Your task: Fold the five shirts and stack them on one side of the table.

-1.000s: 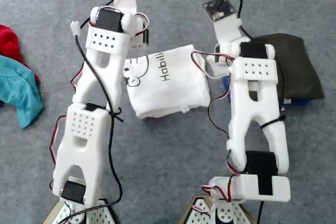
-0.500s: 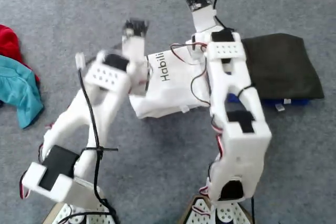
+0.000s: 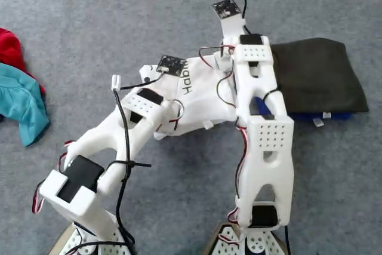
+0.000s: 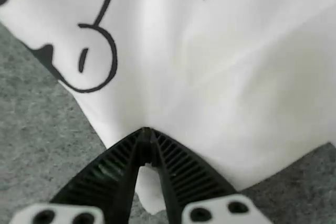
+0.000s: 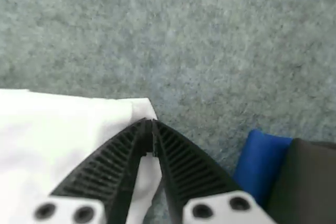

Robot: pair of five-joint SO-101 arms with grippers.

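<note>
Left gripper (image 4: pixel 145 136) and right gripper (image 5: pixel 147 127) both clamped on white shirt (image 4: pixel 210 77) edge at their tips. Shallow bites: cloth may slip out, unfolding short of dark shirt (image 5: pixel 310 182) beside right.

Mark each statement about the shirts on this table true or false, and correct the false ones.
1. The left gripper and the right gripper are both shut on the white shirt. True.
2. The dark shirt lies under the blue shirt. False: the dark one lies on top of the blue one.
3. The teal shirt touches the white shirt. False: they lie well apart.
4. The red shirt lies right beside the teal shirt. True.
</note>
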